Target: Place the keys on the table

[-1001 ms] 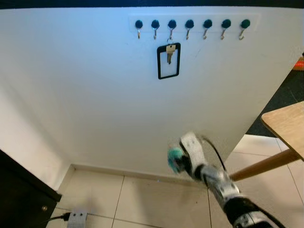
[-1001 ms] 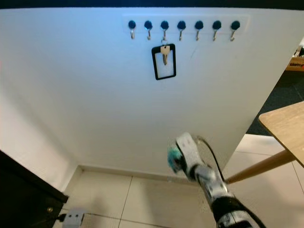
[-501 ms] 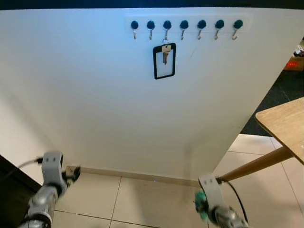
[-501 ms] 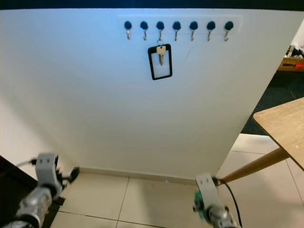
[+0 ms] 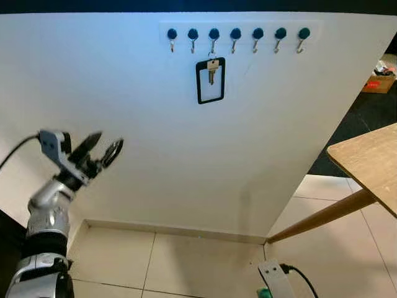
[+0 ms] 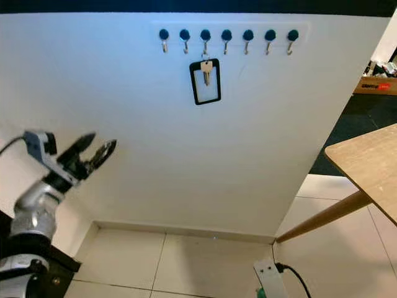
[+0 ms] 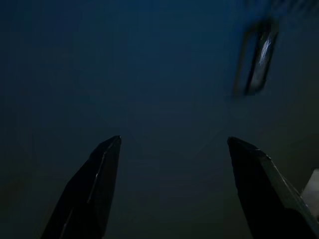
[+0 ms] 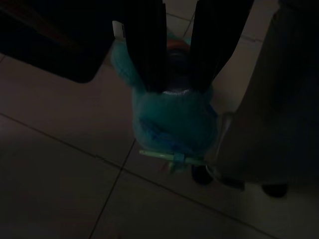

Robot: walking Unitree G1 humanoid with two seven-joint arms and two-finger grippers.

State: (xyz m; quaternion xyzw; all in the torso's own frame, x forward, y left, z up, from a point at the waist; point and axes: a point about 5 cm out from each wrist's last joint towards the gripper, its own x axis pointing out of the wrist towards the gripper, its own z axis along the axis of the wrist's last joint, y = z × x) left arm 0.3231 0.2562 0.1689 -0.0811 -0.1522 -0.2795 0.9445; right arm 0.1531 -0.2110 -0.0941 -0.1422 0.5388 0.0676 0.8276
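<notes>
A silver key [image 5: 211, 73] with a black rectangular tag [image 5: 198, 82] hangs on the third hook of a hook rail [image 5: 236, 32] on the white wall. My left gripper [image 5: 108, 140] is raised at the left, open and empty, well below and left of the key. In the left wrist view the open left gripper [image 7: 174, 141] points at the wall, with the key [image 7: 262, 52] off to one side. My right arm [image 5: 273, 284] hangs low near the floor. The right gripper [image 8: 177, 87] is shut on a teal fluffy thing [image 8: 172, 124].
A light wooden table [image 5: 372, 166] with a slanted leg [image 5: 316, 217] stands at the right. A dark cabinet [image 6: 43, 273] sits at the lower left by the wall. Tiled floor [image 5: 198, 261] lies below, and a box [image 5: 378, 82] sits far right.
My left arm has risen from near the floor up toward the wall, fingers open. My right arm has sunk lower, to the bottom edge. The camera has shifted slightly.
</notes>
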